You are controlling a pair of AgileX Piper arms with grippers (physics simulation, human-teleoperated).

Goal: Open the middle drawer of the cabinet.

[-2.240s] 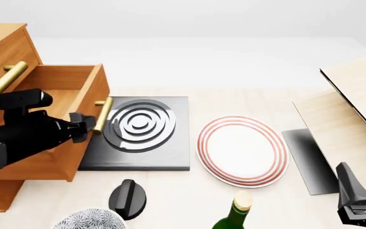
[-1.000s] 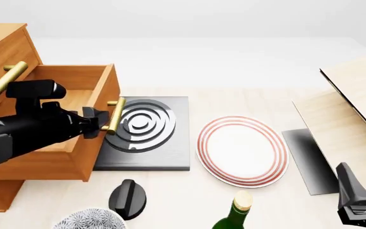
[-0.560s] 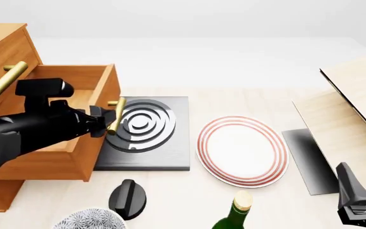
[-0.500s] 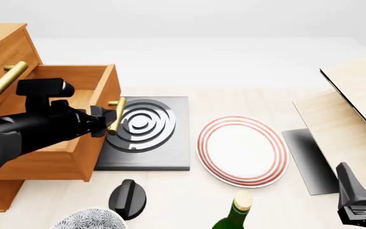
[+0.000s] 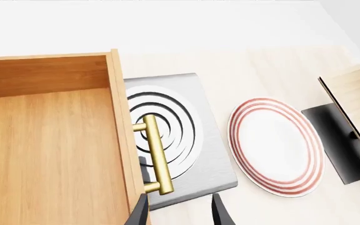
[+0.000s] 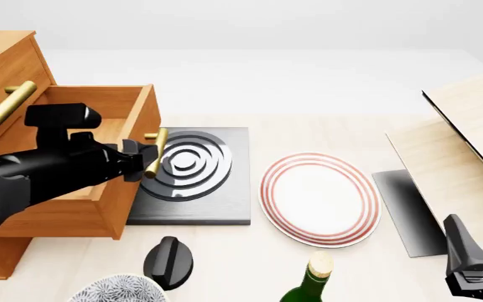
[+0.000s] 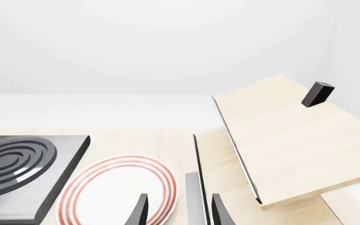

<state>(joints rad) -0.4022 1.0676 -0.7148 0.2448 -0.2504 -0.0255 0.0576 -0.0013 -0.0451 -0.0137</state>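
The orange-brown cabinet (image 6: 7, 69) stands at the far left. Its middle drawer (image 6: 65, 217) is pulled far out, with its bare wooden inside (image 5: 48, 150) showing in the left wrist view. The drawer's brass bar handle (image 6: 156, 150) (image 5: 156, 157) hangs over the black hotplate. My left gripper (image 6: 141, 158) (image 5: 178, 213) is right by the handle. Its fingers are spread open, and the bar lies beyond the tips rather than between them. My right gripper (image 6: 475, 277) (image 7: 176, 213) is at the near right corner, open and holding nothing.
A black hotplate (image 6: 193, 173) with ring coils lies under the drawer front. Right of it is a red-rimmed plate (image 6: 319, 198). A black knob-shaped item (image 6: 168, 261), a patterned bowl (image 6: 116, 289) and a green bottle (image 6: 309, 286) line the near edge. Pale wooden boards (image 6: 460, 157) lean at the right.
The middle drawer slid further out to the right, along with my left gripper at its handle. In the last second the drawer stayed put and the left arm barely moved.
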